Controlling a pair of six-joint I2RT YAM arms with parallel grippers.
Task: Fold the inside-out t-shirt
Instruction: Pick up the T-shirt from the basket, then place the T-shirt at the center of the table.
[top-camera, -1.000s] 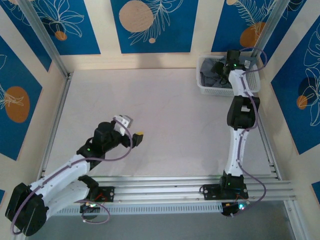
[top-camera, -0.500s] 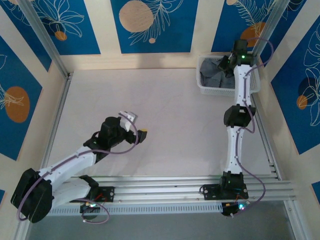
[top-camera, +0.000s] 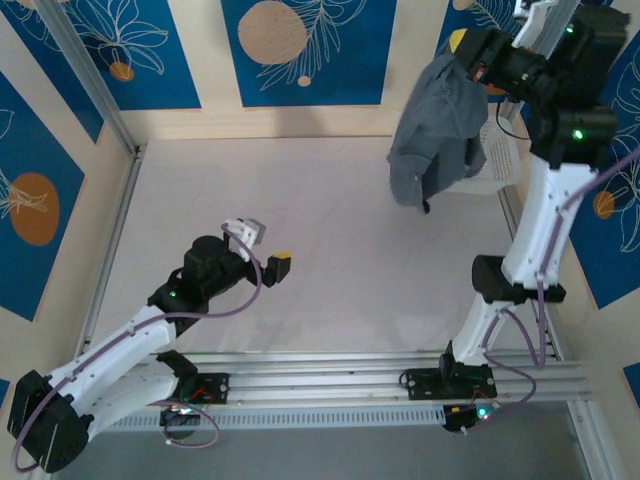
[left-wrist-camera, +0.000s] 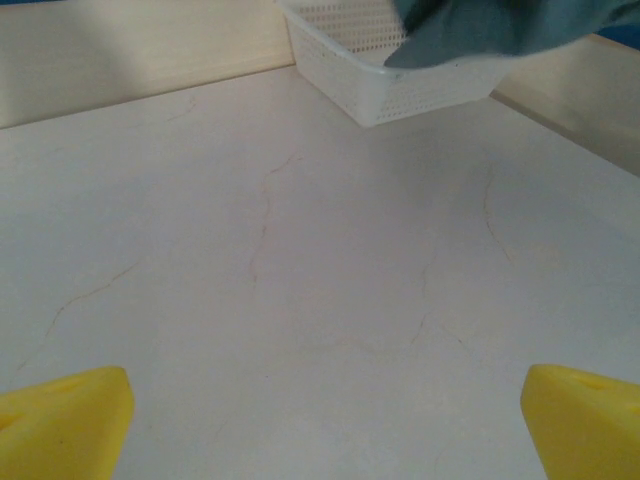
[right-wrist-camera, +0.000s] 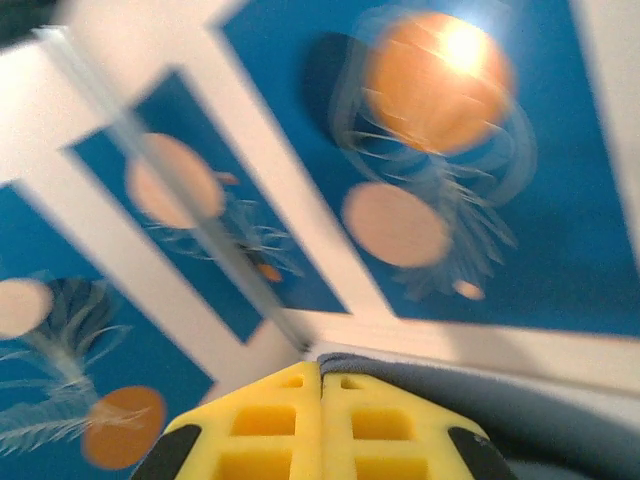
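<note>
Two pincers differ: the right pincer (top-camera: 462, 45) is pressed together on the inside-out t-shirt (top-camera: 435, 130), which hangs bunched, hiding most of the basket (top-camera: 498, 162). The left pincer (top-camera: 264, 250) stands spread above the worktop (top-camera: 330, 220).

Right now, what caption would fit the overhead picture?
A grey t-shirt dangles from the right gripper above the white basket; left gripper hovers open over the table.

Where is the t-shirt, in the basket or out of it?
Out. The grey t-shirt hangs bunched from the right gripper, which is shut on it, in the air above the white basket.
</note>
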